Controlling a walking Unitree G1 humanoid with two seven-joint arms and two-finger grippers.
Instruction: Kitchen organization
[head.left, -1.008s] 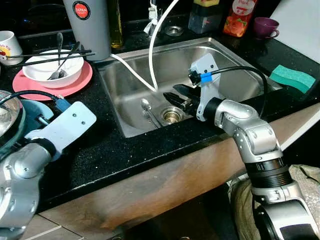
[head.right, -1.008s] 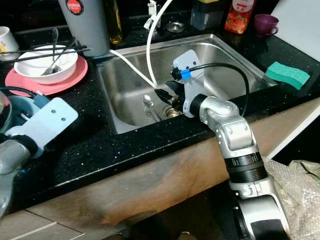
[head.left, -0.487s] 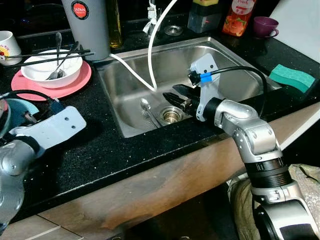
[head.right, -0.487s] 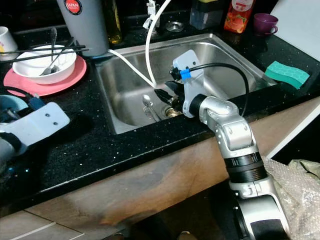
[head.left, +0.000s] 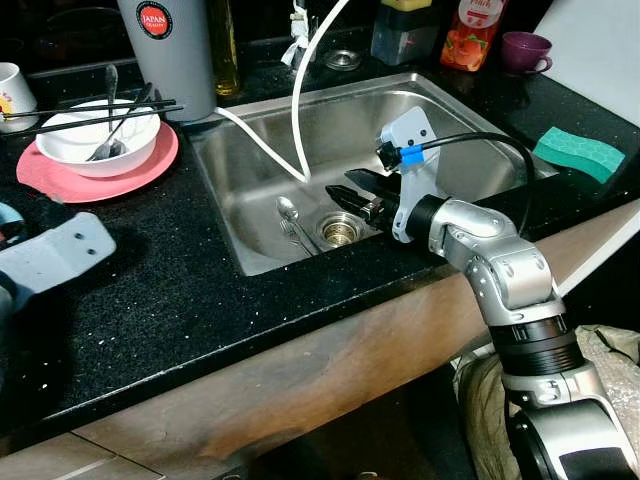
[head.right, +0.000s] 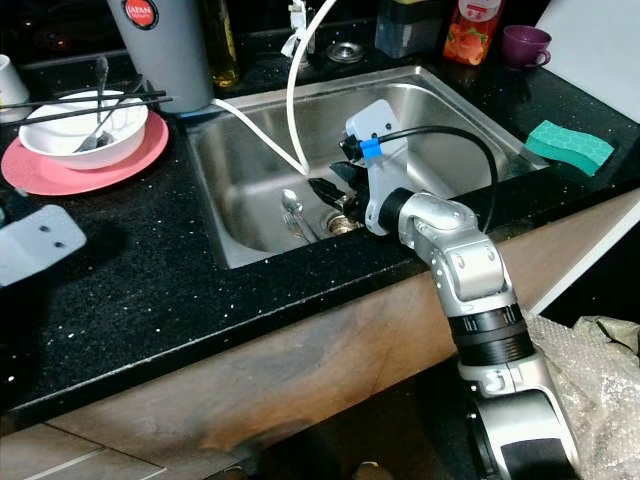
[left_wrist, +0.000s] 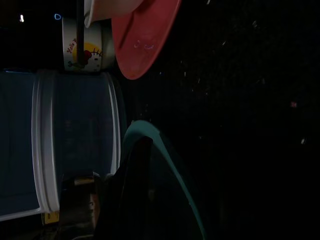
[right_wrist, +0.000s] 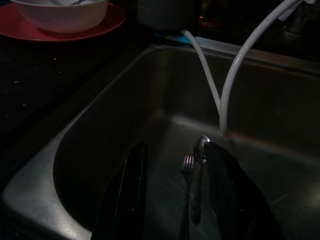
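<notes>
— Down in the sink (head.left: 470, 150), where are the spoon (head.left: 287, 210) and fork (right_wrist: 187, 165) lying?

— Ahead of my right gripper (right_wrist: 172, 165), handles pointing toward me. My jaws are hanging open, holding nothing.

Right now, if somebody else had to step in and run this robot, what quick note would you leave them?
Right gripper: fingers open and empty, held above the sink, aimed at the spoon and fork lying by the drain.
Left gripper: off to the left over the counter; whether it is open or holding something is unclear.
Done: spoon and fork not picked up yet.
Left: lift the spoon and fork out. The bowl on the pink plate and the green sponge sit untouched.
</notes>
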